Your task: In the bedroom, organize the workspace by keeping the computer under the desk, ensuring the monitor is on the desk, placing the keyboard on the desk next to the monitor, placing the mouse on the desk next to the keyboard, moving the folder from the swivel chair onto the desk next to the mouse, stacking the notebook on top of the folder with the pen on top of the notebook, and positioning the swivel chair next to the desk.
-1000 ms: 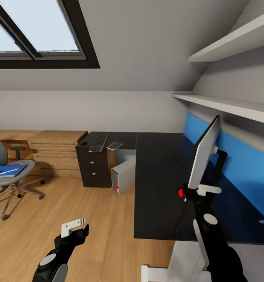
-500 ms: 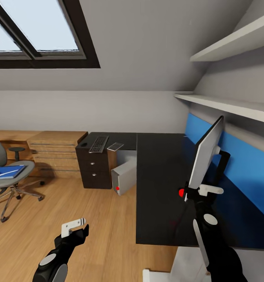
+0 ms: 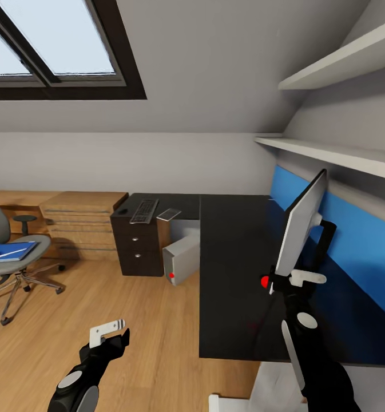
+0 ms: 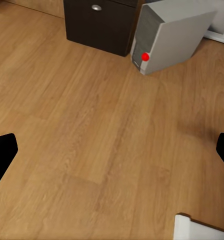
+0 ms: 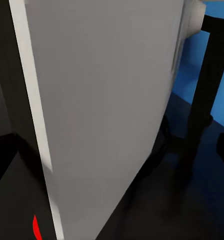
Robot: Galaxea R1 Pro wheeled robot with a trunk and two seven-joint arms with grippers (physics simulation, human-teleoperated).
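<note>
Here, from the head view, the black desk fills the middle and right, with the monitor standing on it at about 3 o'clock, seen edge-on before the blue wall panel. The right gripper sits at the monitor's lower edge, at 5 o'clock; whether its fingers clamp the screen or stand apart I cannot tell. The left gripper hangs over the wooden floor at 7 o'clock, holding nothing. Far along the desk, at about 9 o'clock, lie the keyboard, the mouse beside it and a small flat notebook. The computer stands upright, turned at an angle, on the floor beside the drawer unit. At 9 o'clock the swivel chair carries the blue folder, well apart from the desk. In the left wrist view, the dark fingers stand wide apart over the floor, the computer ahead. In the right wrist view, the monitor looms close, its stand behind it.
</note>
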